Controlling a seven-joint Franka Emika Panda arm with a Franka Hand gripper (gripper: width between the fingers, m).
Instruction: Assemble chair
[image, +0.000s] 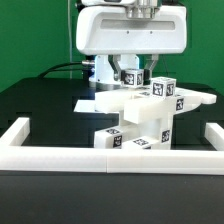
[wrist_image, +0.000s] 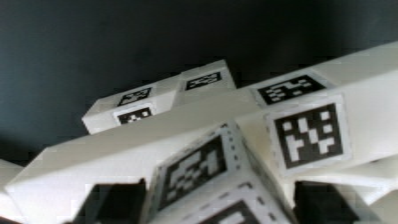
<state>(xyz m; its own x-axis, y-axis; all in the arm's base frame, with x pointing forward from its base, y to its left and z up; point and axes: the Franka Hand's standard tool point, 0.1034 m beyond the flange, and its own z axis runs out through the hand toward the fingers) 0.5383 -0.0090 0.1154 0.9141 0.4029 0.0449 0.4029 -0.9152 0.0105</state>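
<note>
Gripper low over the chair pieces on the black table, just behind the white barrier wall.

From the exterior view's left: the barrier wall (image: 25, 140) turns a corner and runs along the near edge of the table (image: 40, 105); at centre stands the chair (image: 140, 120) — a stack of chunky white tagged blocks, stepping up from a low block on the left to a flat slab that stretches its long axis toward the exterior view's right, roughly level. The gripper (image: 133, 72) hangs straight above the slab's far-left part, its fingertips touching a small tagged block on both sides. In the wrist view the chair (wrist_image: 214, 140) fills the space between the two dark fingers (wrist_image: 107, 200), which stand spread on either side of a tagged block; whether they press on it cannot be told.
</note>
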